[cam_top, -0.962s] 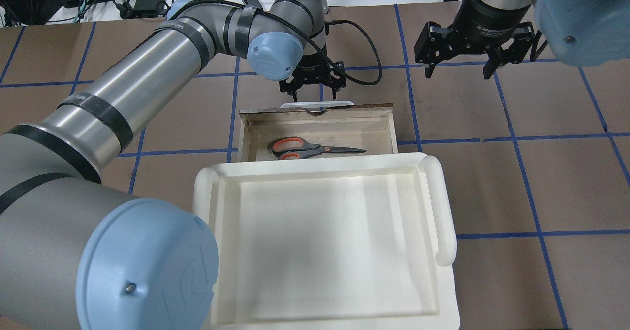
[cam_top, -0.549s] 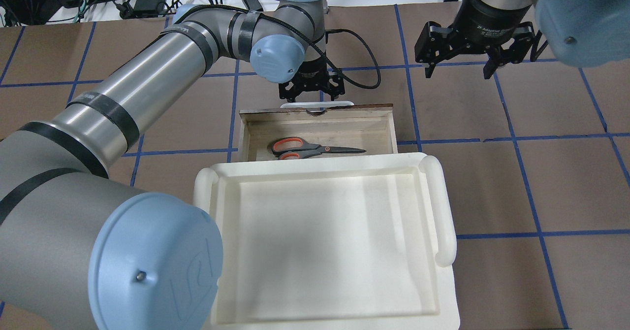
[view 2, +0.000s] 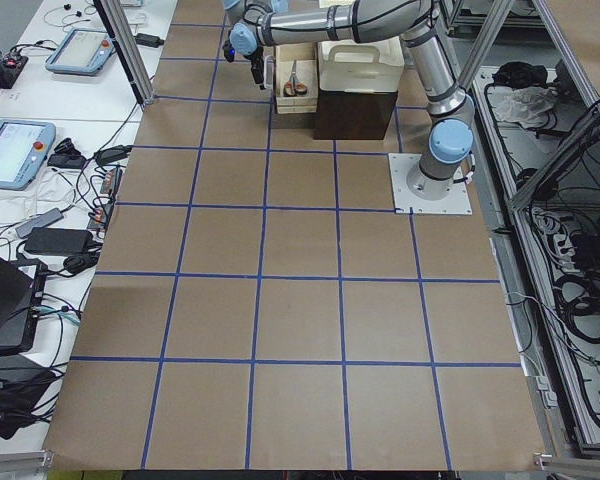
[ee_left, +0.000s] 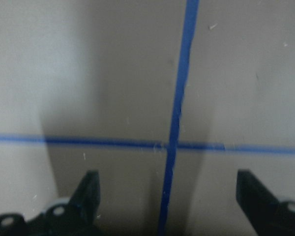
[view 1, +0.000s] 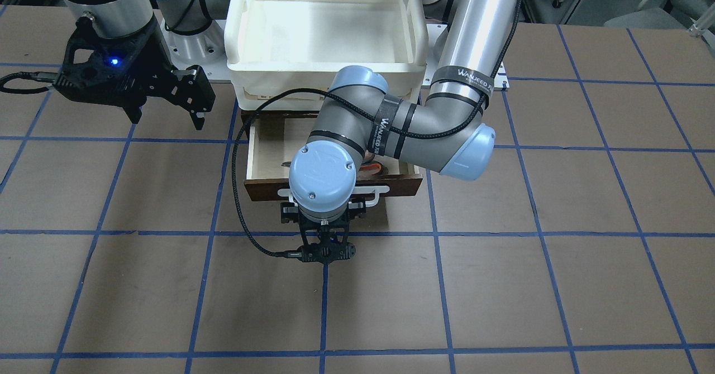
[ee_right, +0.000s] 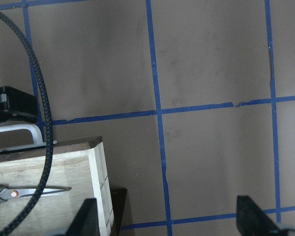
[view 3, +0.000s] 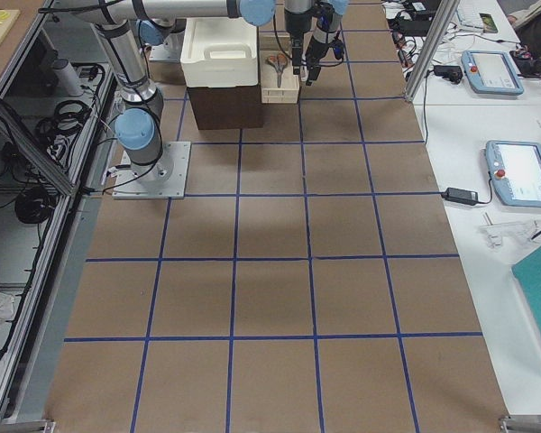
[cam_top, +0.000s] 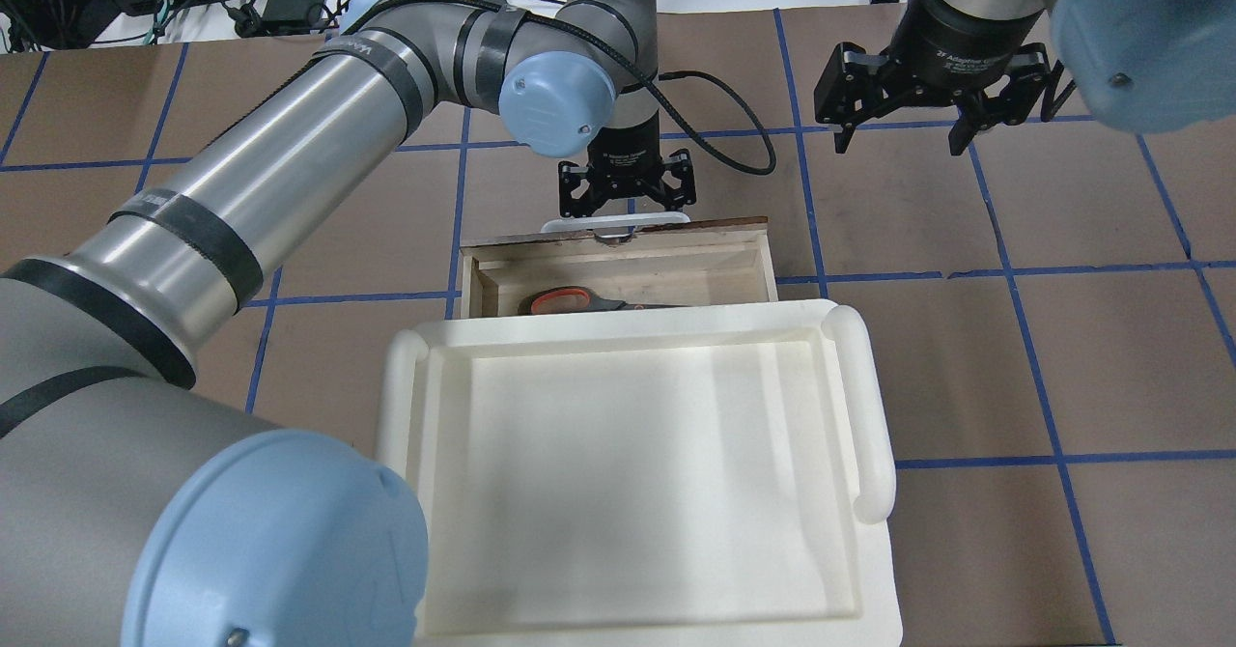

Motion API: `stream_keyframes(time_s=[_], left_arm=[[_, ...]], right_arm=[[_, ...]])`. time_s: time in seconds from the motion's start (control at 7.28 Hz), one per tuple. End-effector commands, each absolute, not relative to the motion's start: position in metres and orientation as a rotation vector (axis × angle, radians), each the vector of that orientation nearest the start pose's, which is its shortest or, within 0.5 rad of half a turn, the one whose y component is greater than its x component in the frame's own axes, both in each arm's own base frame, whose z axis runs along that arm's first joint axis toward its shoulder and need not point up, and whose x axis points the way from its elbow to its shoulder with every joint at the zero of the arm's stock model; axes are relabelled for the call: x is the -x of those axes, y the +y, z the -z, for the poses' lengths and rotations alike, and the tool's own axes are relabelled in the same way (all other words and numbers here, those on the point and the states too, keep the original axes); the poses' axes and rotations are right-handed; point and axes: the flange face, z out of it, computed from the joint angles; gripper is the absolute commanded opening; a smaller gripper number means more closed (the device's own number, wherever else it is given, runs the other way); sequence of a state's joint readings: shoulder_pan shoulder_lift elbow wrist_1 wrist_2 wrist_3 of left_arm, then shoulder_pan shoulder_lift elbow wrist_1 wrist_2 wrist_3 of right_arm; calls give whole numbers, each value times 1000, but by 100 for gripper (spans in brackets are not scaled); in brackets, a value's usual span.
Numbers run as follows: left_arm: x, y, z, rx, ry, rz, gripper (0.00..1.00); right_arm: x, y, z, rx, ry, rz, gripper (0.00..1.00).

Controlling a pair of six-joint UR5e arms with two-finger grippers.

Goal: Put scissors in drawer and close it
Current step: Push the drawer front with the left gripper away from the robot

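Left gripper (cam_top: 628, 209): the fingers point down at the table (cam_top: 1062, 338) and the jaws are spread wide with nothing between them. The left wrist view shows only bare table and blue tape between the two fingers.

Directly on the robot side of the gripper is the white bar handle (cam_top: 618, 223) on the dark front of the drawer (cam_top: 763, 261). I cannot tell whether the fingers are touching the handle or are just short of it.

Behind that front, the scissors (cam_top: 579, 299) lie flat inside the tray. They are partly covered by the rim of the cream bin (cam_top: 869, 406), under which the drawer slides. I judge the placing step complete; the closing step remains.

Right gripper (cam_top: 903, 130): spread, empty, well apart to the left gripper's right.

Hazards, as I judge them:
- The drawer front sits slightly skewed. An off-centre push could rack the tray and bind it in its slot.
- Open fingers could ride over the handle instead of driving it.
- The wrist cable (cam_top: 734, 150) loops near the drawer's front corner and could snag.
- Nothing braces the cabinet, so a hard push could shift it.
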State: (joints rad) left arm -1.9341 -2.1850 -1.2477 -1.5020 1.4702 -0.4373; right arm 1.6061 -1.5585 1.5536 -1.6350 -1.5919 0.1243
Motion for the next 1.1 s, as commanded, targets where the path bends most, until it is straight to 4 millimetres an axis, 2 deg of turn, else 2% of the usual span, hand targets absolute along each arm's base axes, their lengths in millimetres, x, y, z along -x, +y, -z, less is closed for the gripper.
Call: stream_keyframes(time_s=[0.0,0.27,0.55,0.82,0.96], left_arm=[[386,-587,-302,145,3130,-391,100],[384,-592,-305,81,3146,-338,100],[384,-613,-298,33,3171,-131,100],[377,-604,-284,-14,3126,-228,100],[373,-585,-277,-18,3086,-346,100]], right_arm=[[-149,-499,-497,-142,3152,119,100],[-149,-499,-497,-142,3152,119,100],[-149,-500,-498,-142,3151,123,100],[-149,-499,-497,-142,3152,119,100],[-149,-499,-497,-142,3152,119,100]])
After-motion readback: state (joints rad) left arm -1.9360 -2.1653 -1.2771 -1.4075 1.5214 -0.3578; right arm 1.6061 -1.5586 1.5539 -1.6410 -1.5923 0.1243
